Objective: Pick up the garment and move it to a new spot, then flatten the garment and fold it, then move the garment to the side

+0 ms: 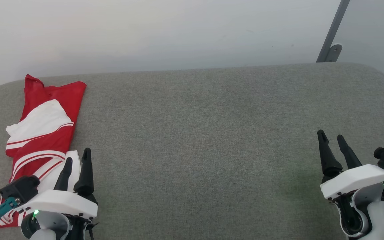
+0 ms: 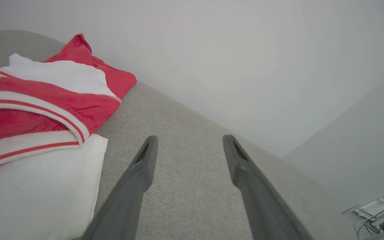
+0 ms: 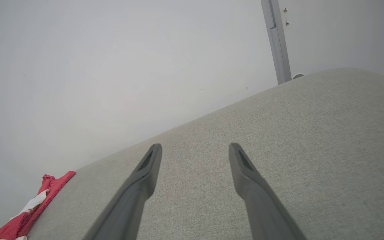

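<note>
At table [image 1: 212,133] 9 o'clock: jersey [image 1: 45,133] lies bunched, possibly folded. Left gripper [image 1: 77,155] just beside it, wide, empty; right gripper [image 1: 330,134] at 4 o'clock, wide. Next: pinch doubled edge, lift slowly.

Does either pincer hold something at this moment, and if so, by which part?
Nothing is held. The left pincer is open beside the red and white jersey, gripping no part of it. The right pincer is open above the grey fabric surface.
</note>
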You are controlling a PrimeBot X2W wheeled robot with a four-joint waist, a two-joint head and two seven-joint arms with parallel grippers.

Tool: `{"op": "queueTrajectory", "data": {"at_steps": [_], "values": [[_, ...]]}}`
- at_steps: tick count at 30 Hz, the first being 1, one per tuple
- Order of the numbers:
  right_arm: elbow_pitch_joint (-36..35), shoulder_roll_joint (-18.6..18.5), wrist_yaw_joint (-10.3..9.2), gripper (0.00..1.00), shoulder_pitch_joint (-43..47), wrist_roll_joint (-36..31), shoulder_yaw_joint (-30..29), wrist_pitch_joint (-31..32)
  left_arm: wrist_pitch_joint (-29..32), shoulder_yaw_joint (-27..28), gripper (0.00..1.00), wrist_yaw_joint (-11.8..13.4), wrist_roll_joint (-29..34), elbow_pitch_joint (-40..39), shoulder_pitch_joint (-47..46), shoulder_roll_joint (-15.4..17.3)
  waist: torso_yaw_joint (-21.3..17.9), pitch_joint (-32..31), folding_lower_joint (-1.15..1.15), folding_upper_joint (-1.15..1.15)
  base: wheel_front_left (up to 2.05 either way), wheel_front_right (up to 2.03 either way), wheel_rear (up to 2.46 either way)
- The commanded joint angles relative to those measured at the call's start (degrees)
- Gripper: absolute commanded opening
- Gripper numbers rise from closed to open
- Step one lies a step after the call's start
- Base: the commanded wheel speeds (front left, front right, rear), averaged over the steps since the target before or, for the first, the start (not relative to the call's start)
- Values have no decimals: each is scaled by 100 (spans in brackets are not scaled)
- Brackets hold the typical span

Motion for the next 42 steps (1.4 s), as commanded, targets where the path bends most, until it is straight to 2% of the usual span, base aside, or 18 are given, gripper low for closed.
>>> {"op": "queueTrajectory", "data": {"at_steps": [1,21,32,42], "values": [[-52,-44,0,100,-160,-101,-5,-40,-33,-4,100,10,98,-59,-165,60,0,0,0,0,0,0,0],[292,-87,0,100,-405,-1727,-49,-391,-377,-267,100,107,1444,237,-244,252,-14,42,0,0,0,0,0],[317,-91,0,100,-466,-2300,-128,-533,-525,-297,100,73,1967,361,-277,292,-22,59,0,0,0,0,0],[293,-36,0,100,-514,-2508,-310,-659,-650,-207,100,3,2369,490,-322,240,81,64,0,0,0,0,0]]}}
